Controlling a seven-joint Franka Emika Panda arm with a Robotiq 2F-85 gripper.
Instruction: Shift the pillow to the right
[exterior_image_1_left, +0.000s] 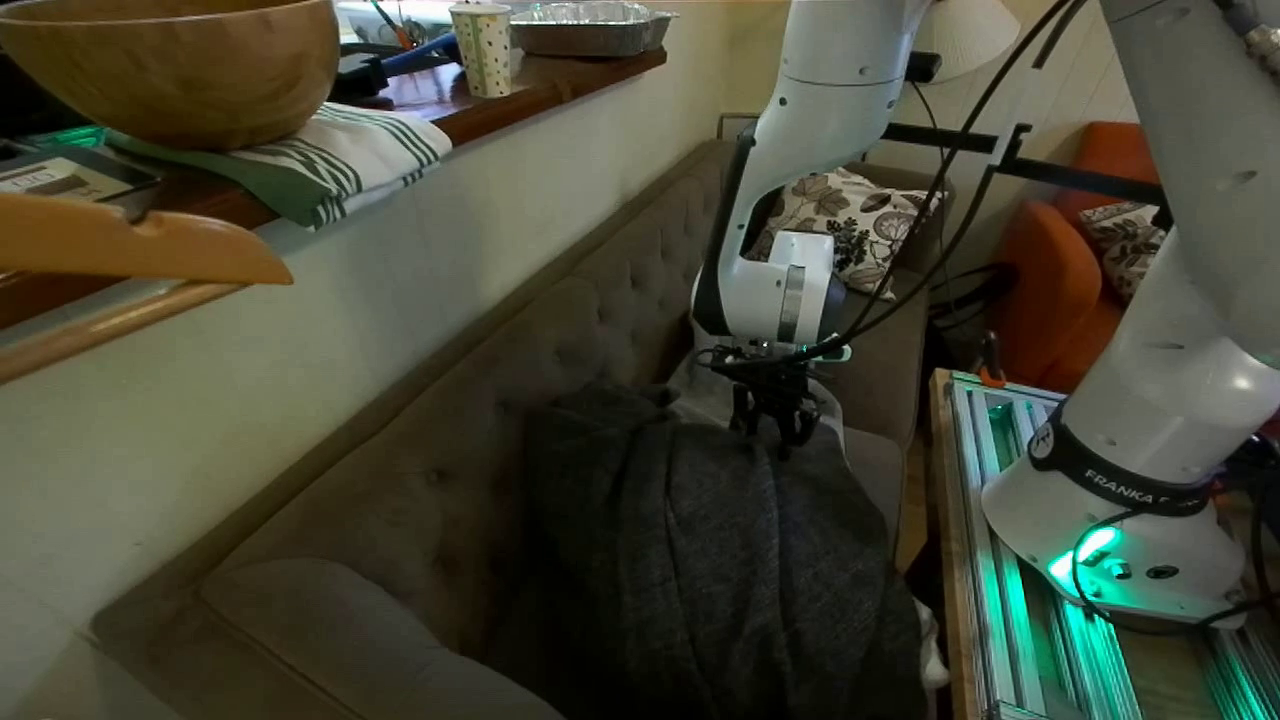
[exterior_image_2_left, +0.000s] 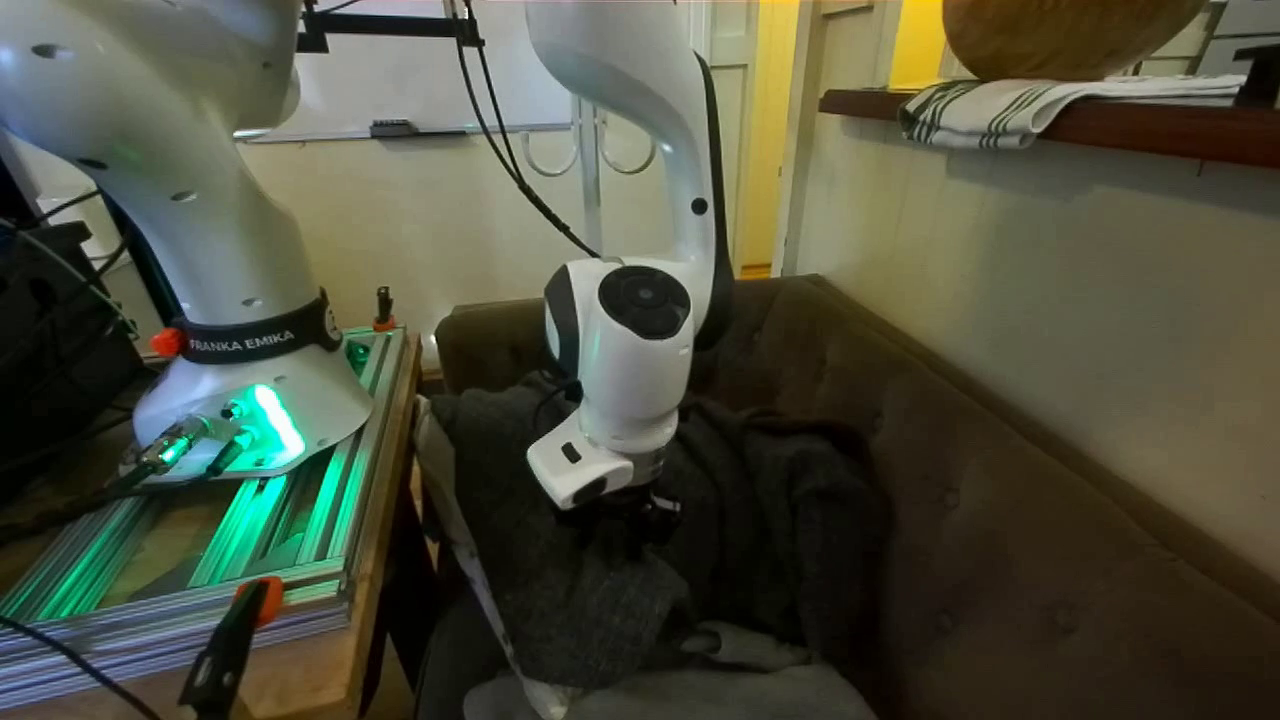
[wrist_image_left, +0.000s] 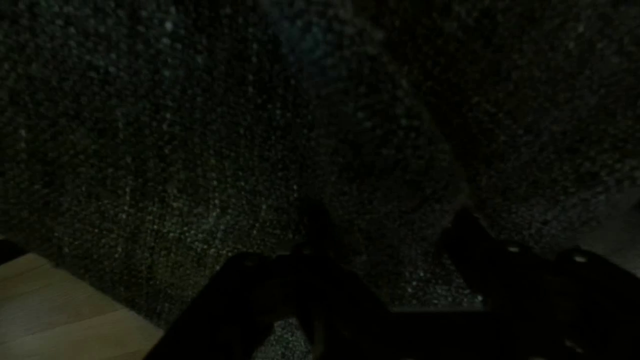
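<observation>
A pale, smooth pillow (exterior_image_1_left: 703, 398) lies on the sofa, largely hidden by a dark grey blanket (exterior_image_1_left: 700, 560). In an exterior view, its greyish surface, the pillow (exterior_image_2_left: 760, 692), shows at the bottom beside the blanket (exterior_image_2_left: 600, 620). An off-white edge (exterior_image_2_left: 483, 575) runs along the blanket's side; I cannot tell whether it is the pillow's. My gripper (exterior_image_1_left: 768, 432) points down at the blanket near the pillow. In the dark wrist view, the gripper (wrist_image_left: 390, 217) has its fingers apart, with blanket cloth behind and between them; no grip is visible.
The sofa's tufted backrest (exterior_image_1_left: 560, 350) rises along the wall. A leaf-print cushion (exterior_image_1_left: 850, 225) sits at the sofa's far end. The robot's table (exterior_image_1_left: 950, 560) runs along the front. Above the backrest, a shelf (exterior_image_1_left: 560, 90) holds a wooden bowl (exterior_image_1_left: 180, 70) and a towel (exterior_image_1_left: 370, 150).
</observation>
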